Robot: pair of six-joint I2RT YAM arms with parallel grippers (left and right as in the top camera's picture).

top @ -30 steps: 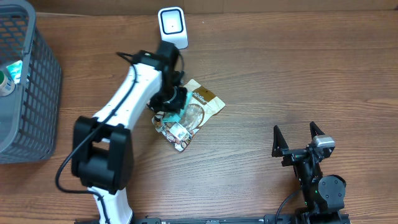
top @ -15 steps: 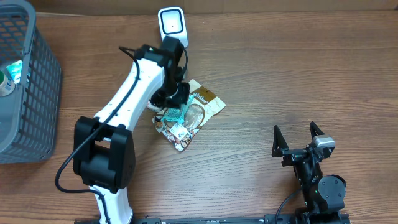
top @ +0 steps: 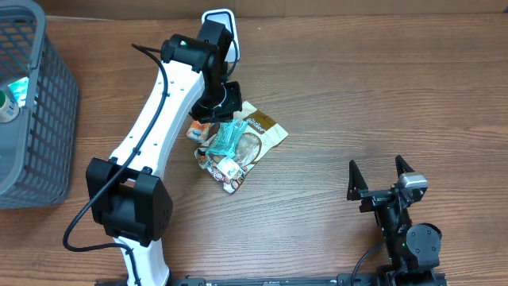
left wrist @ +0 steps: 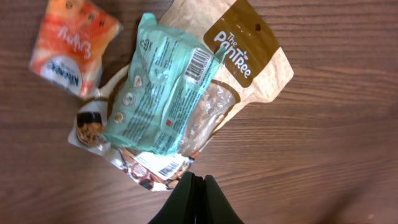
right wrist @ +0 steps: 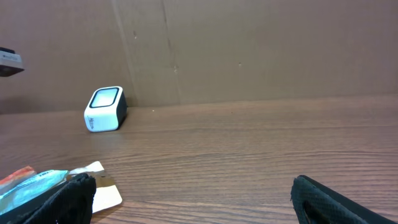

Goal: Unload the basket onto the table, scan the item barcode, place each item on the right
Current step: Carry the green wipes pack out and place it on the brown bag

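A wooden table (top: 357, 95) seen from above, with a small white scanner (right wrist: 104, 109) standing at its far edge; near the scanner, on the robot's side of it, lies a little heap of snack packets; a teal packet (left wrist: 165, 99) lies flat on top of a brown-and-clear pouch (left wrist: 249, 56), its barcode facing up at the end closer to the scanner; an orange packet (left wrist: 71, 43) lies just beside the teal one, on its left; the left gripper (left wrist: 196, 199) hangs above the heap, its two black fingers clenched tight together with nothing between them, while its white arm partly covers the scanner in the overhead view; the right gripper (top: 375, 163) rests well apart from the scanner, toward the near right, its fingers spread wide and empty; a grey basket (top: 48, 103) sits far to the scanner's left.
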